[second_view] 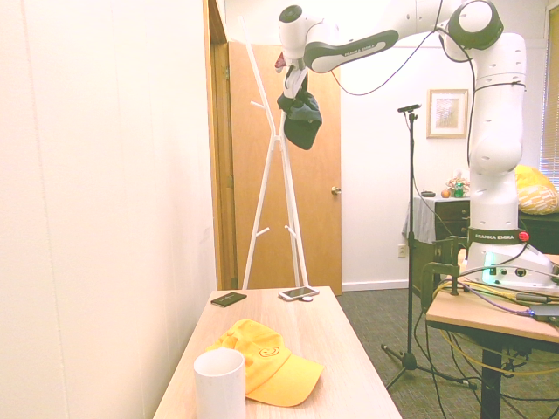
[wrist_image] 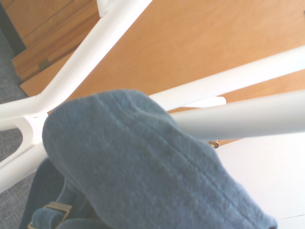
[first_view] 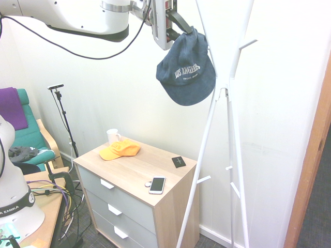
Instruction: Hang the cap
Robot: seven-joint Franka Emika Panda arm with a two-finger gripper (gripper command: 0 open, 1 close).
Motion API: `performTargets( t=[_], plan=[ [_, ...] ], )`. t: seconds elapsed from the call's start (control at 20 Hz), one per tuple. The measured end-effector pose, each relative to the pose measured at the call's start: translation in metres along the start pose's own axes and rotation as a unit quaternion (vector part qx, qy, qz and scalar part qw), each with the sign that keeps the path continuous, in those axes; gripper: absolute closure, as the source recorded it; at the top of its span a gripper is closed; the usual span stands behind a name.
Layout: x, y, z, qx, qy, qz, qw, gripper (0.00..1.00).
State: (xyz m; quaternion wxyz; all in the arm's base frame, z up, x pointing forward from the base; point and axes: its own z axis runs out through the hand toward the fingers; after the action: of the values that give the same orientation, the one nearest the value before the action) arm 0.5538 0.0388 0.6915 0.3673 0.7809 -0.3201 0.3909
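Observation:
The navy cap (first_view: pixel 186 67) with white "Los Angeles" lettering hangs high up against the white coat stand (first_view: pixel 227 93), brim pointing down. Its crown sits at the stand's upper pole, and I cannot tell whether it rests on a peg. My gripper (first_view: pixel 181 26) is right at the top of the cap, touching its upper edge. From the other side the cap (second_view: pixel 303 122) dangles just below the gripper (second_view: pixel 293 83), beside the stand (second_view: pixel 278 140). In the wrist view the cap's blue fabric (wrist_image: pixel 143 167) fills the foreground in front of the stand's white arms (wrist_image: pixel 95 47).
Below stands a wooden dresser (first_view: pixel 150 160) against the wall, carrying a yellow-orange cap (first_view: pixel 120 150), a white mug (first_view: pixel 113 136), a phone (first_view: pixel 157 184) and a small black card (first_view: pixel 179 162). A wooden door (second_view: pixel 323 175) is behind the stand. A green chair (first_view: pixel 26 134) sits at the left.

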Motion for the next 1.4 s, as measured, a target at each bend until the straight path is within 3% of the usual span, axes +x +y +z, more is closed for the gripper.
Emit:
performTargets(
  t=[1.0,1.25,1.4],
  plan=[
    [-0.007,-0.01,-0.012,0.008,0.001,0.001,1.0,0.0],
    [-0.009,-0.018,-0.035,0.052,-0.026,0.014,0.998,0.0],
    [-0.01,-0.021,-0.064,0.112,-0.083,0.03,0.99,0.0]
  ],
)
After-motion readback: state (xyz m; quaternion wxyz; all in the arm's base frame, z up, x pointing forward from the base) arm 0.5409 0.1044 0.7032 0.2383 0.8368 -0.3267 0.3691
